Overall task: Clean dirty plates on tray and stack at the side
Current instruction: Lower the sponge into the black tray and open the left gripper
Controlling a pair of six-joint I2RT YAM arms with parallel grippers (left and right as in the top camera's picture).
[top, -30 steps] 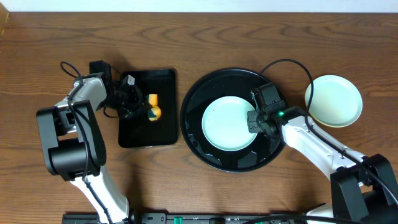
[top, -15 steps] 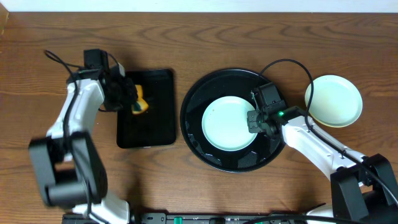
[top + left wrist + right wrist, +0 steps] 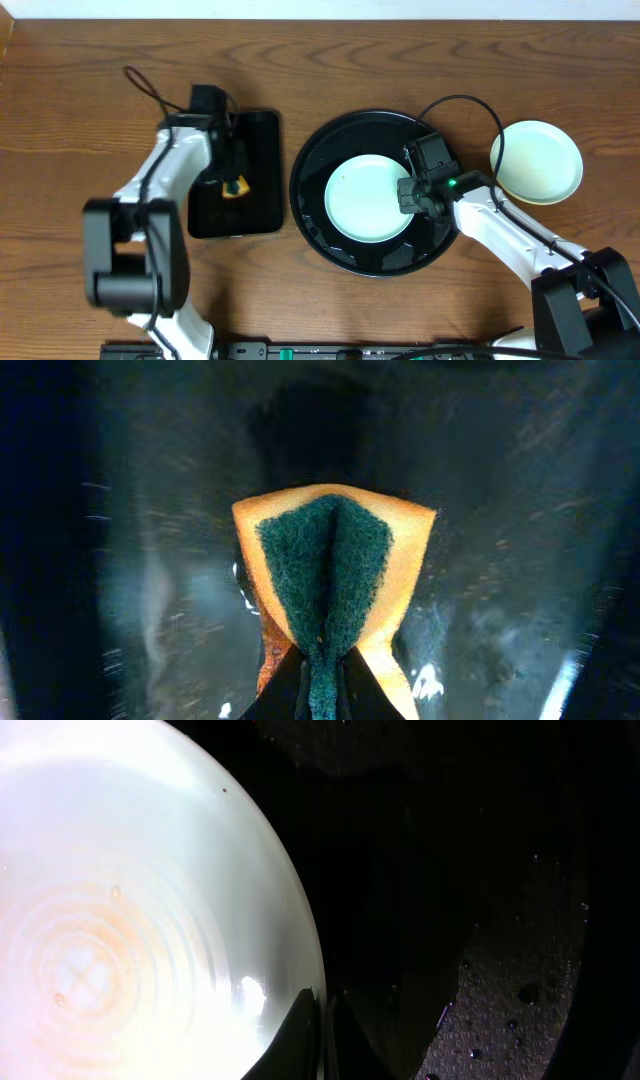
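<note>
The left gripper (image 3: 318,682) is clamped on a folded sponge (image 3: 330,565) above the small rectangular tray (image 3: 262,135). The right gripper (image 3: 316,1025) is closed on the rim of the smeared plate (image 3: 120,920), which lies in the round tray (image 3: 318,140). This looks like the scrubbing step, so the sponge must next cross to that plate. A second plate (image 3: 536,160) sits aside.
</note>
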